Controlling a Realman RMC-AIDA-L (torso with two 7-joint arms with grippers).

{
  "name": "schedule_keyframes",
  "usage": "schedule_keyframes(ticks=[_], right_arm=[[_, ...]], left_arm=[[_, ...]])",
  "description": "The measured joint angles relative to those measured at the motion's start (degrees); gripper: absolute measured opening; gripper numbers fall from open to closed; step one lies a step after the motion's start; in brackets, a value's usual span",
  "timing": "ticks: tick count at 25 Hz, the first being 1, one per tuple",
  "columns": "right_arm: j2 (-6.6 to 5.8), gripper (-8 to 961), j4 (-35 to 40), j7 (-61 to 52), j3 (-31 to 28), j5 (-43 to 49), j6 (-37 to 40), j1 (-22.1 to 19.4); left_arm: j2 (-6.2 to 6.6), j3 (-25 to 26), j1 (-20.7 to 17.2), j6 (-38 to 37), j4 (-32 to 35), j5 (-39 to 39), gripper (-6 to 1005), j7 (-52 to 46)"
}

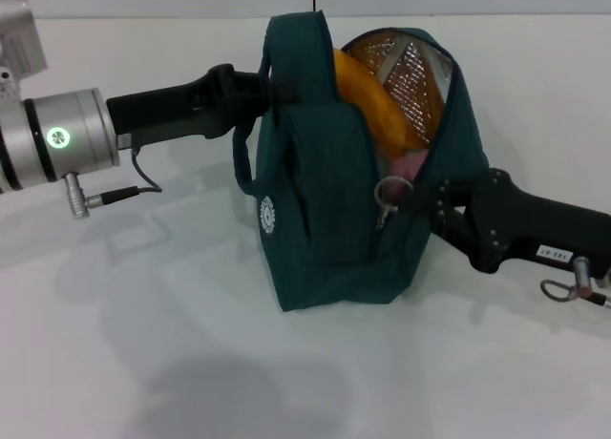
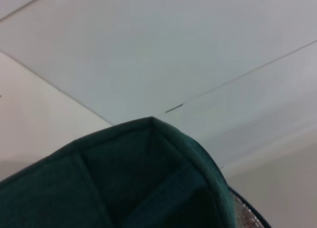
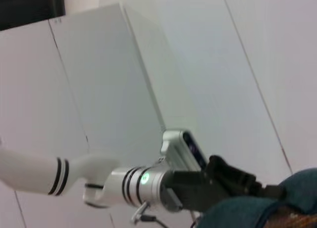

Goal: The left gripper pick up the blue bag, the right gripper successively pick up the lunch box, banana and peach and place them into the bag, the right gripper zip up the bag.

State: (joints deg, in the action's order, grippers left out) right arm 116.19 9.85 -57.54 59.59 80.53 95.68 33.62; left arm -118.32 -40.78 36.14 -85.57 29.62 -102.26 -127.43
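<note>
The blue bag (image 1: 325, 200) stands upright in the middle of the white table with its top open and its silver foil lining (image 1: 410, 72) showing. The banana (image 1: 368, 95) leans inside it, and the pink peach (image 1: 412, 162) sits low at the opening. The lunch box is hidden. My left gripper (image 1: 272, 86) is shut on the bag's upper rear edge by a loop handle. My right gripper (image 1: 418, 198) is at the bag's open side, just right of the hanging ring-pull zip (image 1: 389, 193). The bag also shows in the left wrist view (image 2: 124, 183) and the right wrist view (image 3: 257, 208).
The white table (image 1: 143, 344) spreads around the bag. A cable and plug (image 1: 95, 198) hang under my left arm's silver cuff. A cable loop (image 1: 573, 291) hangs by my right wrist. My left arm (image 3: 148, 183) shows in the right wrist view against white wall panels.
</note>
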Motion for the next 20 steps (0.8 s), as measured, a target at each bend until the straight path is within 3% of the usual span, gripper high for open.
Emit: schedule_keyframes(ticks=[20], right_arm=[[0.00, 3, 0.3, 0.0, 0.1, -11.9, 2.2, -0.2]], left_arm=[[-0.46, -0.3, -1.0, -1.1, 0.0, 1.2, 43, 2.4]])
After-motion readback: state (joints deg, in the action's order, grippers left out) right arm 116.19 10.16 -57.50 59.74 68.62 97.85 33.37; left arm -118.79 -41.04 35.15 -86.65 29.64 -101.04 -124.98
